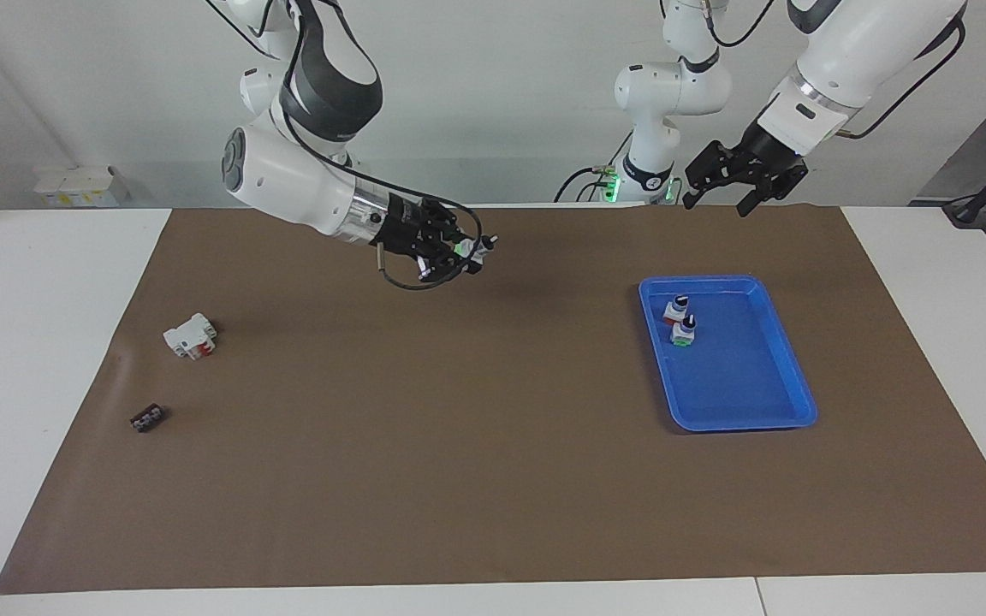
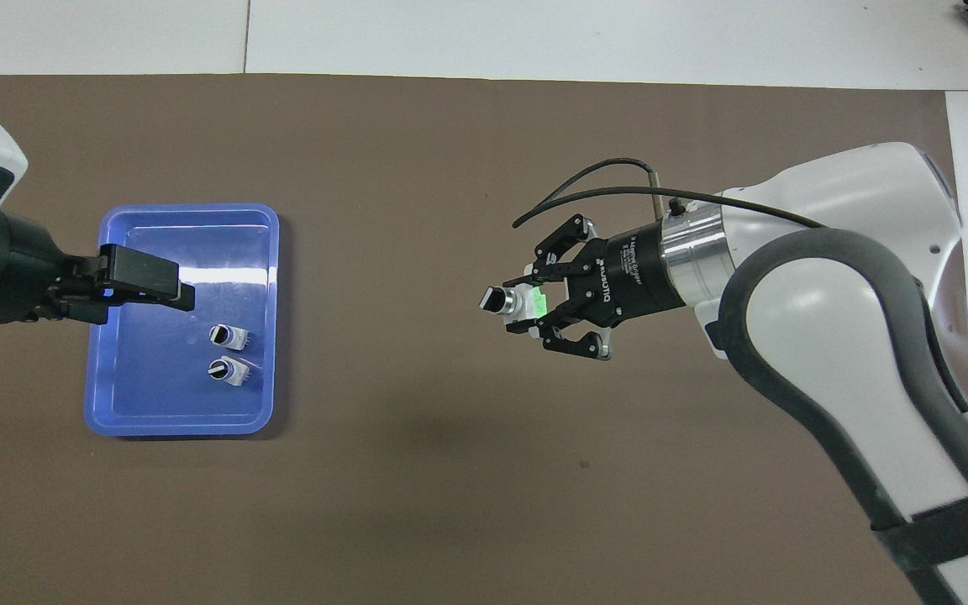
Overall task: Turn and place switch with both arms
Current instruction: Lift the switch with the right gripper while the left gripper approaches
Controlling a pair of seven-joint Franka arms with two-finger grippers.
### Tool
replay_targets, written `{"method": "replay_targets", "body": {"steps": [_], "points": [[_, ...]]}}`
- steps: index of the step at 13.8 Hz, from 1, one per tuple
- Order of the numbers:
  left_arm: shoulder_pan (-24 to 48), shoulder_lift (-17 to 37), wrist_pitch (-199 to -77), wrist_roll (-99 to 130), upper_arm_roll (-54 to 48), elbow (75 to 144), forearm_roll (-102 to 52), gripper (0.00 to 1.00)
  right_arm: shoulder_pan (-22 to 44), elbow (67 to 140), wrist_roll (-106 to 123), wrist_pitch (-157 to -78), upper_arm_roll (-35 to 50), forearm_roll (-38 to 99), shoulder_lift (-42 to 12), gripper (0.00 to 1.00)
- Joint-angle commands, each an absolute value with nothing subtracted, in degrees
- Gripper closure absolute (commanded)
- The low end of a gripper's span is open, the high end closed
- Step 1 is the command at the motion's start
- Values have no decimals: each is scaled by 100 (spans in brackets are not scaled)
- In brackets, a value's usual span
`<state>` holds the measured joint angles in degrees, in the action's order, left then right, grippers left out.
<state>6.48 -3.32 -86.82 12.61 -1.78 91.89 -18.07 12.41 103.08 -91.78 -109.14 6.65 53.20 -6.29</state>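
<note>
My right gripper (image 1: 464, 251) (image 2: 534, 307) is shut on a switch (image 1: 483, 245) (image 2: 504, 301), held up over the middle of the brown mat. The switch lies level, its black knob pointing toward the left arm's end of the table and green showing at its base. My left gripper (image 1: 718, 203) (image 2: 166, 286) hangs open and empty in the air; from overhead it covers part of the blue tray (image 1: 741, 421) (image 2: 181, 427). Two more switches (image 1: 677, 308) (image 1: 685, 330) stand in that tray, knobs up.
A white boxy part with red (image 1: 191, 335) and a small dark flat piece (image 1: 147, 418) lie on the mat (image 1: 459, 479) at the right arm's end. White table surface borders the mat on three sides.
</note>
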Motion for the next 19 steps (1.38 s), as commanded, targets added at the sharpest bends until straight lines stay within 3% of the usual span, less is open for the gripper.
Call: {"method": "replay_targets", "body": {"steps": [1,6,7,8,11,15,17,19], "points": [[677,-440,-8999,2228,-184,9360,-2440,1,1545,10310,-9728,-11013,738,5458,-545,100],[677,-413,-9403,4604,-421,9360,-3102,2,2205,10301,-10160,-12197,747,5510,-589,100],[677,-413,-9448,4571,-465,9369,-3198,8,2232,10301,-10134,-12225,747,5537,-589,100],[694,-422,-9448,4196,-492,9413,-3260,14,2232,10301,-10151,-12252,747,5537,-589,100],[712,-562,-9387,2054,-641,9684,-3270,15,2206,10310,-10134,-12129,738,5502,-554,100],[729,-598,-9430,1048,-844,9747,-3261,18,2206,10310,-10134,-12190,747,5502,-554,100],[729,-606,-9457,434,-1001,9738,-3261,43,2206,10310,-10134,-12199,747,5502,-554,100],[712,-606,-9571,-94,-1028,9773,-3270,50,2224,10310,-10134,-12217,747,5502,-554,100]]}}
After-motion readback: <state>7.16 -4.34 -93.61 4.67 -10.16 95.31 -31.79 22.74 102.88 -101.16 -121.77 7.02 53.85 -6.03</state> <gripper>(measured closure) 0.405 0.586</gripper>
